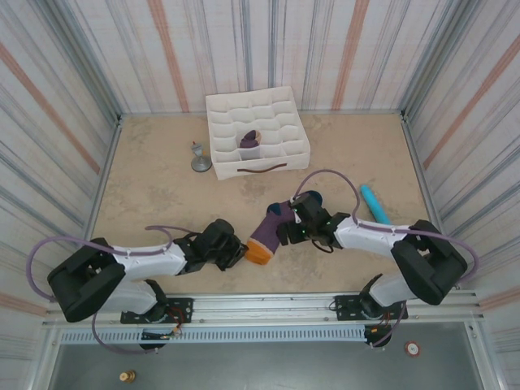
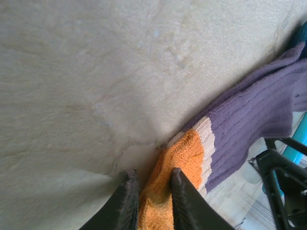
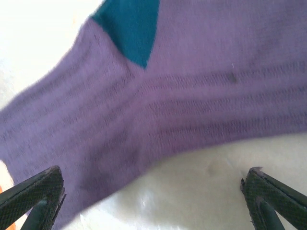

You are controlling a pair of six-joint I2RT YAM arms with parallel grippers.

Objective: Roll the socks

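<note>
Bench (image 1: 162, 195): carries everything; both pincers work near its front middle.
Tray (image 1: 218, 106): white, many compartments, well beyond both pincers at the far side.
Flat sock (image 1: 272, 227): purple, lying on the bench between the two pincers.
Long axis: runs from the orange cuff (image 2: 180, 158) at the left pincer's tips, diagonally away to the dark heel under the right pincer.
Left pincer (image 2: 152, 175): jaws nearly together, orange cuff fabric bunched and pinched between them.
Right pincer (image 3: 152, 177): jaws spread wide and holding nothing, with the sock's (image 3: 192, 96) mid-length just ahead of and between the fingertips.
Nearer arm: left for the cuff end, right for the heel; a roll would likely start from one end along this axis.
Rolled sock (image 1: 249, 140): small purple bundle in a tray compartment, far from both pincers.
</note>
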